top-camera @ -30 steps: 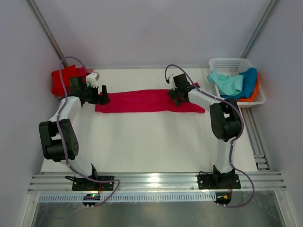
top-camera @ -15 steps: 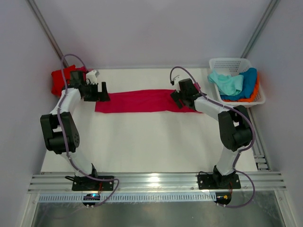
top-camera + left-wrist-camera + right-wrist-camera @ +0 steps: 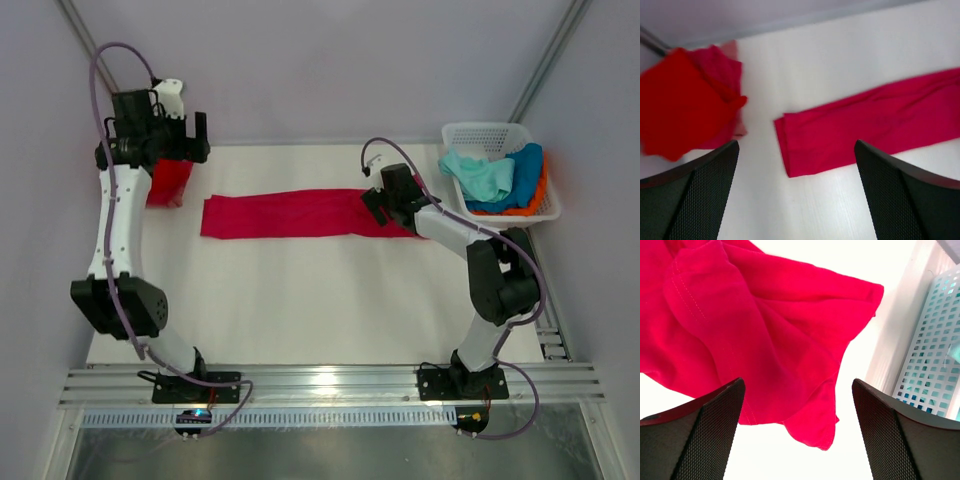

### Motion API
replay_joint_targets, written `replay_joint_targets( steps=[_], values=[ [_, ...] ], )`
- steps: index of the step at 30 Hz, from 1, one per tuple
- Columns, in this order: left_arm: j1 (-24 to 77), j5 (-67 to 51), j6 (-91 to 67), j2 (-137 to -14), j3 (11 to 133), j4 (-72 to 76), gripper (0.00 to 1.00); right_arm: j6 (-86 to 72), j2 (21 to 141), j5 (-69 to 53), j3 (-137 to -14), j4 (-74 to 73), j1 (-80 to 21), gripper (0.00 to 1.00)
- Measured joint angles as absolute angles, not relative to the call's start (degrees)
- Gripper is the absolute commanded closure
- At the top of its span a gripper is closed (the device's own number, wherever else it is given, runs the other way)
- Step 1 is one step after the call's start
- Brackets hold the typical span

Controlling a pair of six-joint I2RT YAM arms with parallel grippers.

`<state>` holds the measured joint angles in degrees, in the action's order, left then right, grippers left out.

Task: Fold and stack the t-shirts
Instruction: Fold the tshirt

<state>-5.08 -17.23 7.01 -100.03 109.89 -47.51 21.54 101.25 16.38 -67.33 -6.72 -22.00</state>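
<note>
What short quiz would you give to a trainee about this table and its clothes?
1. True or false: the left pincer grips the crimson t-shirt.
2. Where does the mint-green tee lie? A in the white basket; B on the table; C in the right pincer.
3. Which colour has the folded pile at the far left corner?
Key: 1 false, it hangs open above; 2 A; 3 red.
</note>
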Motion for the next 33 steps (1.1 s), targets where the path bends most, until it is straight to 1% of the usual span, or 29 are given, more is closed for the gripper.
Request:
replay_joint_targets(
  steps=[2,3,4,5,6,7,8,9,11,13,14,15,17,19,20,21,22,23,24,25,26,27,29,30,33],
  values=[
    [-3.7,-10.3,6.8,-92.4,105.3,-41.9,0.01,21.5,100.9,16.4,-67.3,-6.7,-22.0,0.08],
    [-3.0,-6.6,6.0,-88.1,101.0,-37.7,0.08,21.5,100.9,16.4,-67.3,-6.6,-22.0,0.08],
    [-2.9,-3.9,5.3,-84.2,96.7,-33.1,0.18,21.5,100.8,16.5,-67.4,-6.5,-22.0,0.08],
    [-3.0,-2.5,5.0,-80.6,92.7,-30.5,0.21,21.4,100.8,16.4,-67.4,-6.5,-22.0,0.08],
    [-3.3,-1.4,5.2,-78.6,90.4,-29.4,0.2,21.2,100.8,16.3,-67.4,-6.5,-22.0,0.05],
    [-3.5,-0.3,5.5,-77.8,89.8,-28.8,0.16,21.0,100.8,16.2,-67.4,-6.6,-22.0,0.01],
    [-3.7,0.3,5.5,-78.0,89.3,-27.0,0.15,20.7,100.7,16.0,-67.4,-6.6,-22.0,0.01],
    [-3.7,0.4,5.4,-78.1,87.9,-24.1,0.2,20.5,100.6,15.7,-67.4,-6.7,-22.0,0.01],
    [-3.7,0.0,5.1,-78.7,82.1,-20.0,0.23,20.2,100.1,15.0,-67.5,-7.1,-22.0,0.01],
    [-3.7,-0.6,4.8,-79.0,76.7,-19.1,0.34,20.0,99.7,14.2,-67.9,-7.4,-22.0,0.01],
    [-3.7,-1.0,4.5,-79.1,74.2,-19.2,0.37,20.0,99.5,13.8,-67.9,-7.4,-22.0,0.01],
    [-3.7,-1.2,4.3,-79.2,72.6,-19.6,0.44,20.0,99.1,13.2,-67.9,-7.4,-22.0,0.01],
    [-3.7,-1.8,3.6,-79.5,71.7,-20.4,0.46,20.2,98.4,11.9,-67.9,-7.5,-22.0,0.01],
    [-3.7,-2.7,3.6,-79.5,71.7,-20.2,0.45,20.8,97.6,10.6,-67.5,-7.4,-21.9,0.01],
    [-3.7,-3.2,3.4,-79.5,71.7,-20.1,0.41,21.1,97.1,9.8,-67.1,-7.3,-21.9,0.01],
    [-3.7,-3.6,3.4,-79.7,71.7,-20.1,0.39,21.4,96.9,9.5,-66.8,-7.3,-21.9,0.01],
    [-3.7,-4.1,3.2,-79.8,71.5,-20.1,0.32,22.0,96.6,8.9,-66.4,-7.3,-21.9,0.01],
    [-3.7,-4.3,2.9,-80.0,71.4,-19.9,0.15,22.4,96.6,8.7,-66.2,-7.3,-21.9,0.01],
    [-3.7,-4.4,2.7,-80.3,71.1,-20.0,0.07,22.7,96.6,8.4,-66.0,-7.3,-21.9,0.01],
    [-3.7,-4.6,2.3,-80.9,71.0,-20.1,0.01,23.0,96.6,8.1,-65.8,-7.4,-21.9,0.01],
    [-3.7,-4.9,1.9,-81.8,71.0,-20.4,0.02,23.3,96.6,7.9,-65.6,-7.5,-21.9,0.01],
    [-3.7,-5.3,1.6,-83.0,71.3,-20.8,0.08,23.6,96.6,7.8,-65.5,-7.5,-21.9,0.01],
    [-3.7,-6.4,1.2,-85.9,72.1,-22.6,0.26,24.0,96.6,7.7,-65.2,-7.4,-21.9,0.01],
    [-3.7,-7.0,1.1,-87.5,72.3,-23.2,0.27,24.1,96.6,7.7,-65.1,-7.4,-21.8,0.01],
    [-3.7,-8.0,0.9,-91.1,72.3,-24.7,0.26,24.7,96.6,7.4,-64.5,-7.3,-21.4,0.01]
  ],
)
